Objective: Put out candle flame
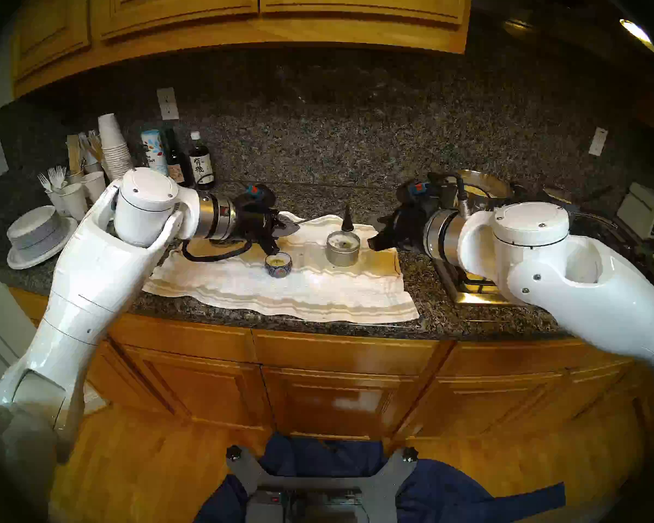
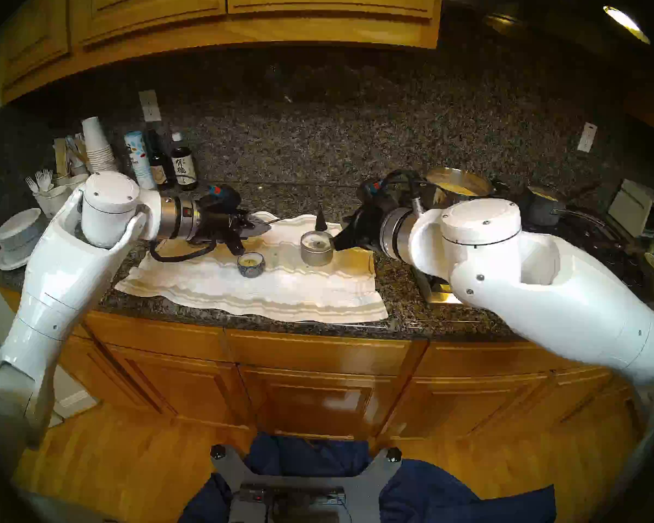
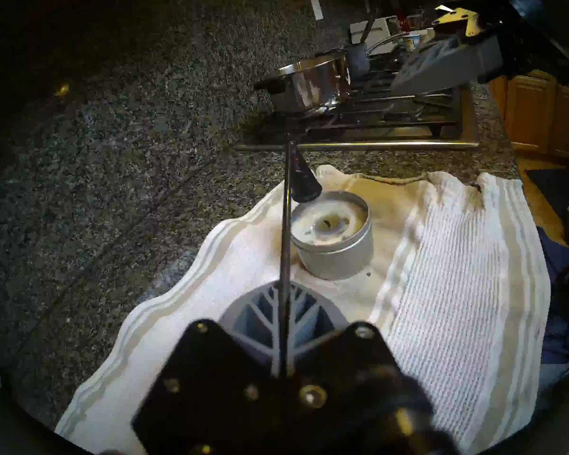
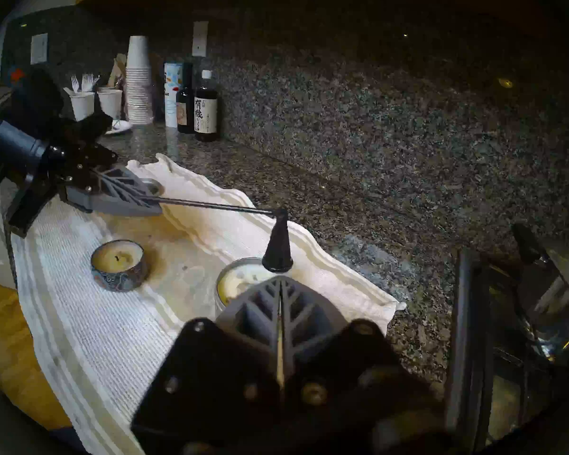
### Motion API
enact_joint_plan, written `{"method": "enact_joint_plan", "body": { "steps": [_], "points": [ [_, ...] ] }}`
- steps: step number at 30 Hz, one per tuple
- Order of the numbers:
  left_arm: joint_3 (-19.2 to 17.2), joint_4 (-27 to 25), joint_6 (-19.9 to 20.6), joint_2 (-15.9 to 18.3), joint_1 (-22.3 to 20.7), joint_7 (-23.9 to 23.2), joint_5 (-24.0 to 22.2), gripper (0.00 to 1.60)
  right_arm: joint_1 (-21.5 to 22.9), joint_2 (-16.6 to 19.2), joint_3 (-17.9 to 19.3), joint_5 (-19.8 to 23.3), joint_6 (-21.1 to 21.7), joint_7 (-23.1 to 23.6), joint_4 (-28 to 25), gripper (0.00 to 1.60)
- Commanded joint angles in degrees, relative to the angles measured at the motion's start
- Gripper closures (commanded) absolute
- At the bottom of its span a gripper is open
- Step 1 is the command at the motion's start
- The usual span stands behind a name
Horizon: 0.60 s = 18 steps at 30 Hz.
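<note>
left arm: enters from lower left of the head view, forearm rising, wrist level toward centre | left hand point(image 1: 286, 228): fingers pressed together on a thin rod | right arm: enters from right edge, wrist toward centre | right hand point(image 1: 374, 243): fingers together, holding nothing
</note>
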Motion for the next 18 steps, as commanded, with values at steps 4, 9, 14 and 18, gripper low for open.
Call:
{"method": "enact_joint_plan", "body": {
  "steps": [4,9,14,18],
  "points": [
    [-7.2,-4.3,1.7,3.3,1.4,0.4,-2.7,1.6,1.7,0.0,1.4,-0.7,-0.3,0.0,-0.1,1.6],
    [-11.4,-5.7,2.5,6.1,4.8,0.5,-3.4,1.6,1.8,-0.2,1.3,-0.8,-0.1,0.1,0.0,1.6],
    [-16.9,-6.7,3.3,8.2,8.9,1.1,-4.1,1.6,2.1,-0.8,1.3,-1.0,0.1,0.3,0.5,1.6],
    [-20.7,-7.7,3.7,9.4,12.2,1.0,-4.7,1.6,2.4,-1.3,1.2,-1.2,0.3,0.6,0.9,1.6]
  ]
}}
